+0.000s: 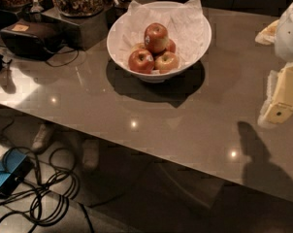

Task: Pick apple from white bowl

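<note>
While the gripper (281,101) hangs over the right edge of the table (137,106), well apart from the white bowl (121,45), whether it is open or closed cannot be told; it touches neither bowl nor fruit. Sitting on top of the pile, on the crinkled paper (185,25) lining the bowl, the apple (156,37) rests on at least 3 other apples (141,61). It sits roughly upright, its pale sticker facing left; being round, it shows no clear long axis.
</note>
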`<move>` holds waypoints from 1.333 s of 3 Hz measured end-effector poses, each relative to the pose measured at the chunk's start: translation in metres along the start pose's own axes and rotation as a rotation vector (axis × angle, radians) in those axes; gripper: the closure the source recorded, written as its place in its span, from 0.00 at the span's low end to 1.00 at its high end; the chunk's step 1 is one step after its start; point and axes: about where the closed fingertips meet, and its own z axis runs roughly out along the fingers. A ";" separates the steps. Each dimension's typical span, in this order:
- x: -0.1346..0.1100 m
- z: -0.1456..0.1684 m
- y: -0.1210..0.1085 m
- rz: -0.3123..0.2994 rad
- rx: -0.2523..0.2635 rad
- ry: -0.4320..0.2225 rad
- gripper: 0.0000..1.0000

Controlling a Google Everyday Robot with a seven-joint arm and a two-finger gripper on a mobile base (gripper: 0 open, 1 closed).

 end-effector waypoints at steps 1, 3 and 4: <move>-0.055 -0.004 -0.022 0.021 -0.002 -0.001 0.00; -0.082 -0.008 -0.045 0.043 0.000 -0.040 0.00; -0.131 -0.009 -0.088 0.063 0.014 -0.096 0.00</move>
